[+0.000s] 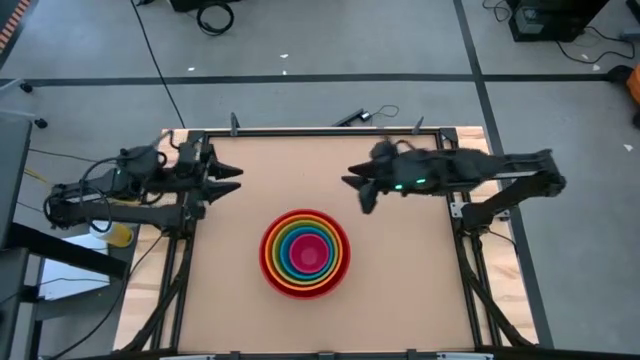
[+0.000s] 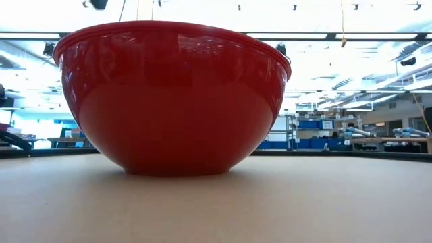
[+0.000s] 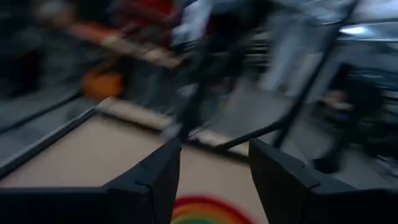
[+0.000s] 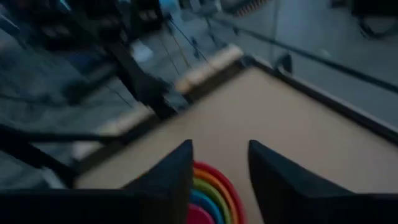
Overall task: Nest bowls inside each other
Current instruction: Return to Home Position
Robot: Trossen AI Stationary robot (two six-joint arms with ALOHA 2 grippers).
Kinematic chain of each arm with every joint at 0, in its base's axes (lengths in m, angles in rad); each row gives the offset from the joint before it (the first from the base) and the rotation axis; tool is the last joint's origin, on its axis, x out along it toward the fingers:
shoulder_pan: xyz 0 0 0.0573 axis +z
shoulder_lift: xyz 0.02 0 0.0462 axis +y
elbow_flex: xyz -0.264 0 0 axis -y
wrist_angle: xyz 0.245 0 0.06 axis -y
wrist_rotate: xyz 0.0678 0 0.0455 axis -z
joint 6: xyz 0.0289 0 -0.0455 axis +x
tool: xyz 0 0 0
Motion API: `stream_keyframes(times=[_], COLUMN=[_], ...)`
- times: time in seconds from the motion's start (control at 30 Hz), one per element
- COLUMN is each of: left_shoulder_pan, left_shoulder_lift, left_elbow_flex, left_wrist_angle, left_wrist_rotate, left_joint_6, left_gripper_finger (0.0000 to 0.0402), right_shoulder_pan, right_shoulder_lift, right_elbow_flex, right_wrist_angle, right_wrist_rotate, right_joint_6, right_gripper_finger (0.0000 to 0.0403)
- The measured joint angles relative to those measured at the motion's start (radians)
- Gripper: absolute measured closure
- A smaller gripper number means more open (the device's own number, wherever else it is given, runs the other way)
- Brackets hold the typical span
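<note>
The bowls stand nested as one stack near the table's middle: red outermost, then orange, yellow, green, blue, and magenta pink in the centre. The low view shows only the red bowl, resting on its base. My left gripper hovers open at the table's far left. My right gripper is raised above the table, beyond the stack and to its right, open with nothing between its fingers. The stack's rim shows between the fingers in the left wrist view and the right wrist view.
A raised black frame runs along the tabletop's edges. Bare tan tabletop lies all around the stack. Cables and stands are on the floor beyond the far edge.
</note>
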Motion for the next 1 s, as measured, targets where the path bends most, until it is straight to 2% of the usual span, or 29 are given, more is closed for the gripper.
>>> stream_keyframes(times=[0.1, 0.2, 0.23, 0.37, 0.5, 0.63, 0.77, 0.9, 1.0], left_shoulder_pan=[0.057, 0.118, 0.138, 0.242, 0.382, 0.531, 0.668, 0.753, 0.778], left_shoulder_lift=[0.008, 0.031, 0.041, 0.050, 0.042, 0.054, 0.066, 0.053, 0.034], left_elbow_flex=[0.000, 0.001, 0.000, -0.001, 0.000, 0.000, 0.000, 0.000, 0.000], left_wrist_angle=[0.071, 0.053, 0.051, 0.095, 0.139, 0.136, 0.136, 0.135, 0.103], left_wrist_rotate=[0.115, 0.197, 0.236, 0.379, 0.478, 0.623, 0.685, 0.799, 0.843], left_joint_6=[0.050, 0.114, 0.127, 0.151, 0.159, 0.163, 0.183, 0.168, 0.204], left_gripper_finger=[0.0212, 0.0231, 0.0241, 0.0293, 0.0348, 0.0394, 0.0397, 0.0399, 0.0400], right_shoulder_pan=[0.011, 0.028, 0.038, 0.078, 0.120, 0.136, 0.098, 0.026, -0.023], right_shoulder_lift=[-0.039, -0.041, -0.035, -0.016, -0.026, -0.072, -0.127, -0.200, -0.264], right_elbow_flex=[0.000, 0.000, 0.000, 0.000, -0.001, -0.001, -0.024, -0.134, -0.261], right_wrist_angle=[0.063, 0.118, 0.148, 0.244, 0.266, 0.259, 0.269, 0.285, 0.399], right_wrist_rotate=[0.002, 0.006, 0.000, -0.004, 0.022, 0.053, 0.051, -0.045, -0.130], right_joint_6=[-0.023, -0.084, -0.120, -0.188, -0.240, -0.318, -0.389, -0.371, -0.356], right_gripper_finger=[0.0300, 0.0377, 0.0388, 0.0390, 0.0396, 0.0398, 0.0399, 0.0400, 0.0401])
